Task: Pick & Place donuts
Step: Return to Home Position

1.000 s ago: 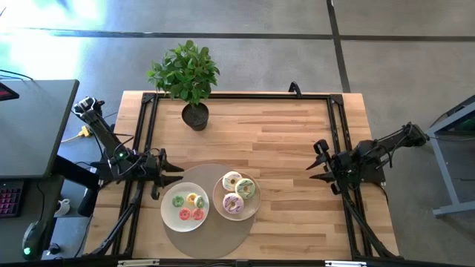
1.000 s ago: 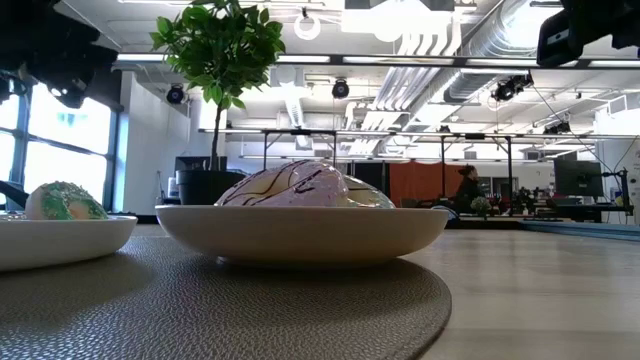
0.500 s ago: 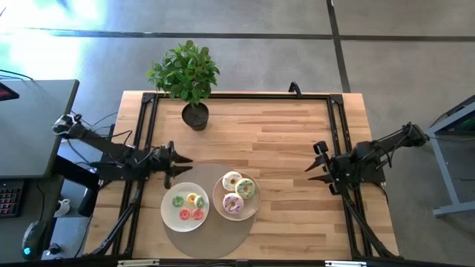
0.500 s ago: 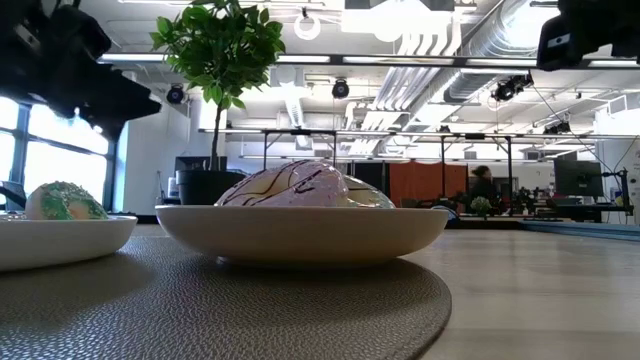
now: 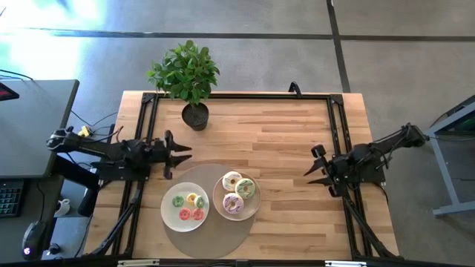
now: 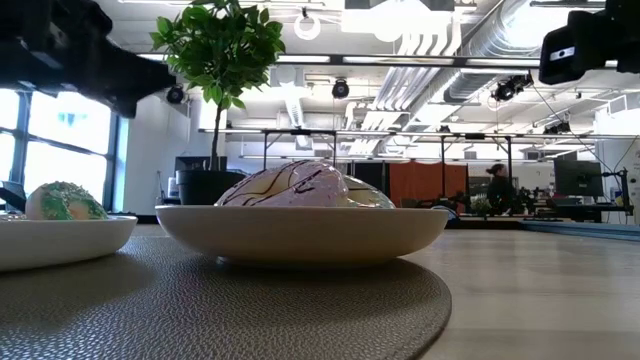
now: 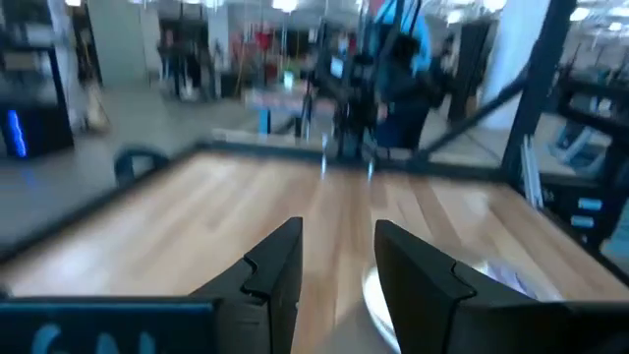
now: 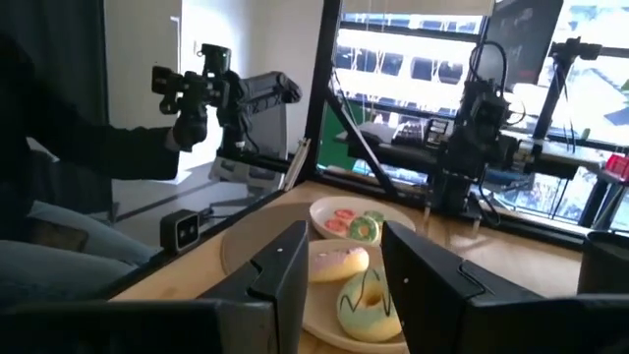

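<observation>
Small donuts (image 5: pixel 188 206) lie on the left plate (image 5: pixel 165 212) and large donuts (image 5: pixel 237 193) on the right plate (image 5: pixel 253 211), both on a round mat (image 5: pixel 208 242). The left gripper (image 5: pixel 178 154) hangs released near the table's left edge, and the right gripper (image 5: pixel 310 165) is spread apart near the right edge

Wood table (image 5: pixel 289 141), pebbled mat (image 6: pixel 250 310), glossy iced donut (image 6: pixel 295 188)

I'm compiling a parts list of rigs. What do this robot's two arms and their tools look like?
The left arm and right arm are slim, jointed and black. The left tool and right tool each carry two dark, angular, flat-sided fingers. Thin dark cables run behind the left arm.
</observation>
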Robot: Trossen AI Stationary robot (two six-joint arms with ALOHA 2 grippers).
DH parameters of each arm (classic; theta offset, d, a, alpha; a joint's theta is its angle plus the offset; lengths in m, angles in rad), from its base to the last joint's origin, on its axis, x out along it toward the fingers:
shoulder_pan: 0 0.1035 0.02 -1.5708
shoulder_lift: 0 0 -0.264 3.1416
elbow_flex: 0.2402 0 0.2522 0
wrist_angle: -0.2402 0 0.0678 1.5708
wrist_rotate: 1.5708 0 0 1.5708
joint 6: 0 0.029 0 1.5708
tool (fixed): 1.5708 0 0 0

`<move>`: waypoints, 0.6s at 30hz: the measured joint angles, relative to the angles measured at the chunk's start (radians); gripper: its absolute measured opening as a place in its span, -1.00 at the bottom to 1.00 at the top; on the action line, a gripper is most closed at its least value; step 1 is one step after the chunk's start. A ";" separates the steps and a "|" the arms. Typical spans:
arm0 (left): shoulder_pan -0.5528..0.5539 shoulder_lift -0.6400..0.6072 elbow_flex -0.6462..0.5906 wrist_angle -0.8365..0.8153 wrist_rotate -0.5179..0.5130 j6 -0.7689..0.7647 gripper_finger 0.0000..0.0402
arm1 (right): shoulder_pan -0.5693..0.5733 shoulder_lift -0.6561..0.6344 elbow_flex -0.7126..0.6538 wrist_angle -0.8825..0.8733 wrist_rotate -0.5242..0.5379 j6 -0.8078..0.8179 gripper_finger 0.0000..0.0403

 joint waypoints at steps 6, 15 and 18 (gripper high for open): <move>0.009 -0.127 -0.001 -0.051 0.030 0.078 -0.36 | 0.000 -0.097 0.000 -0.124 -0.002 0.048 -0.36; 0.007 -0.276 -0.002 -0.198 0.057 0.088 -0.36 | 0.000 -0.147 -0.007 -0.151 0.027 0.026 -0.36; 0.007 -0.273 -0.002 -0.207 0.065 0.086 -0.36 | 0.000 -0.145 -0.007 -0.152 0.097 0.034 -0.36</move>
